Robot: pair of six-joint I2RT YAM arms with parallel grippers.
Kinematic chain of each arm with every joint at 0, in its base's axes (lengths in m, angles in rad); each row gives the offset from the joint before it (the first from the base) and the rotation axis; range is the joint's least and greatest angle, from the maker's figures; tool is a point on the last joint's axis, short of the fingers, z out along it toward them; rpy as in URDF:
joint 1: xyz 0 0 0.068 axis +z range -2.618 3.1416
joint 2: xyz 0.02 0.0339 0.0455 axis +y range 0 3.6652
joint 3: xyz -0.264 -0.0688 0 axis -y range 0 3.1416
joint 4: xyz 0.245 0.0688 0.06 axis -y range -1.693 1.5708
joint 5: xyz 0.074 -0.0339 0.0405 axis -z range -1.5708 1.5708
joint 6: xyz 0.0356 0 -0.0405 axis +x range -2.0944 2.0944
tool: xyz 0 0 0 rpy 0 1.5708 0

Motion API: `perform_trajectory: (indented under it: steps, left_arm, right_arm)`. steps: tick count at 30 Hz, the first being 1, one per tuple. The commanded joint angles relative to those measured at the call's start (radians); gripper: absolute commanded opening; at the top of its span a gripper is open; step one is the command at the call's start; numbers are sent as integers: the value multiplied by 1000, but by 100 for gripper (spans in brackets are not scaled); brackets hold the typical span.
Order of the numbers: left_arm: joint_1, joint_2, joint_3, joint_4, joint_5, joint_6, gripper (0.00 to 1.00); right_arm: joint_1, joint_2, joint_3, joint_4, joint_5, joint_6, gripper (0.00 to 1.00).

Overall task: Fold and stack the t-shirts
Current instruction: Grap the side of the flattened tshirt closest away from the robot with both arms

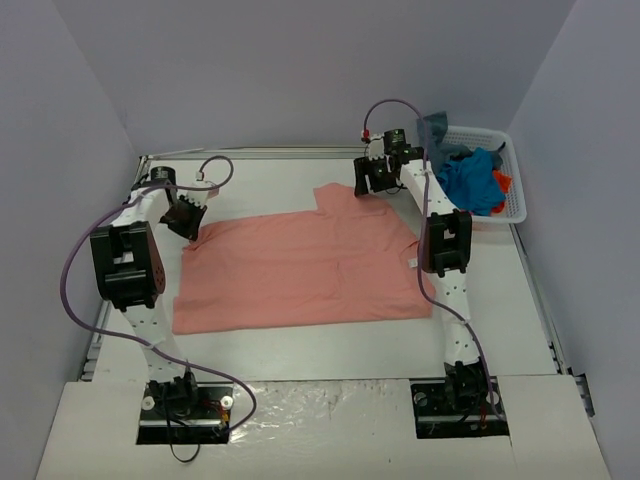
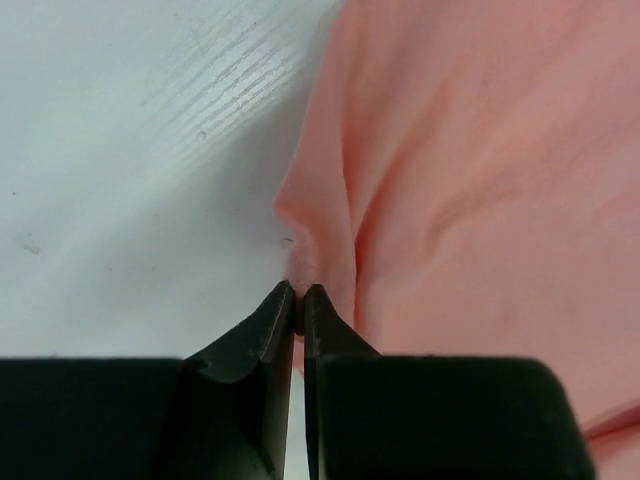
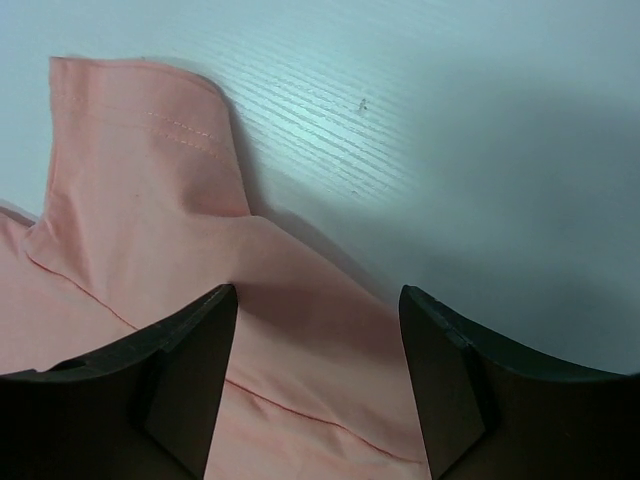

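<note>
A salmon-pink t-shirt (image 1: 300, 265) lies spread flat across the middle of the table. My left gripper (image 1: 192, 232) is at its far left corner, shut on a pinch of the shirt's edge (image 2: 305, 255), which bunches up into folds ahead of the fingertips. My right gripper (image 1: 372, 188) stands open over the shirt's far right edge, beside a sleeve (image 3: 140, 130); pink cloth (image 3: 320, 350) lies between its fingers (image 3: 195, 370) but is not gripped. More t-shirts, bright blue (image 1: 470, 180), grey-blue (image 1: 434, 127) and orange-red (image 1: 502, 183), sit piled in the basket.
A white plastic lattice basket (image 1: 515, 190) stands at the far right corner of the table, close behind my right arm. Grey walls enclose the table on three sides. Bare white tabletop (image 1: 320, 350) runs along the near side of the shirt.
</note>
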Motion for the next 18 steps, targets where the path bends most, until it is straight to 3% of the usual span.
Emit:
perform_trajectory:
  steps: [1,5,8,9,12,18]
  left_arm:
    - [-10,-99,-6,-28,-13,-17,2]
    - [-13,-113,-10,-28,-20,-16,2]
    - [-15,-116,-15,-28,-21,-16,2]
    - [-15,-116,-17,-28,-21,-17,3]
    - [-16,-116,-20,-33,-20,-14,2]
    - [-24,-119,-46,-25,-13,-14,2]
  right_arm:
    - [-8,-21,21,8,-101,23,62]
    - [-11,-30,-22,10,-123,10,57]
    - [-11,-41,-62,11,-120,-10,32]
    - [-11,-44,-71,11,-115,-16,16]
    - [-13,-51,-97,11,-106,-32,0]
    - [-10,-79,-133,14,-97,-59,0]
